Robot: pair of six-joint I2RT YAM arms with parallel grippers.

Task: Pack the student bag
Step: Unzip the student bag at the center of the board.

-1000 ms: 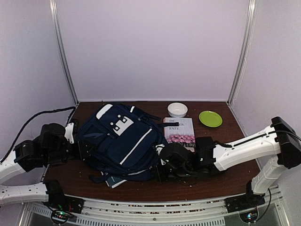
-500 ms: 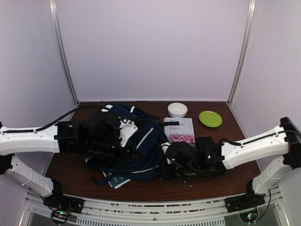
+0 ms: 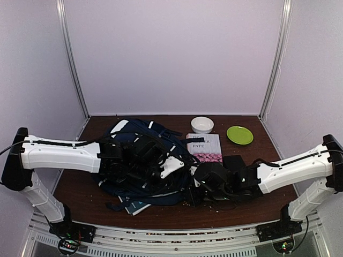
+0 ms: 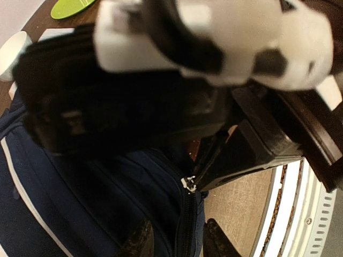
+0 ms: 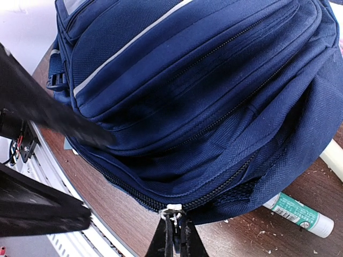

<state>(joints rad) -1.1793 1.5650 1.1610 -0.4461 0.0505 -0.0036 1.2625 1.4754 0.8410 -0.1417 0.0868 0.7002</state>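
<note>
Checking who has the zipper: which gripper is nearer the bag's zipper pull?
Right. The right gripper is shut on the zipper pull; the left gripper is open, just short of it.

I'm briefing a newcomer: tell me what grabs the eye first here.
The big navy student bag sprawls across the left-centre of the table, by far the biggest thing there. The right gripper is pinched shut on a zipper pull at the bag's near right edge; the left gripper hangs open astride a zip. Far right at the back, a bright green plate stands out.
</note>
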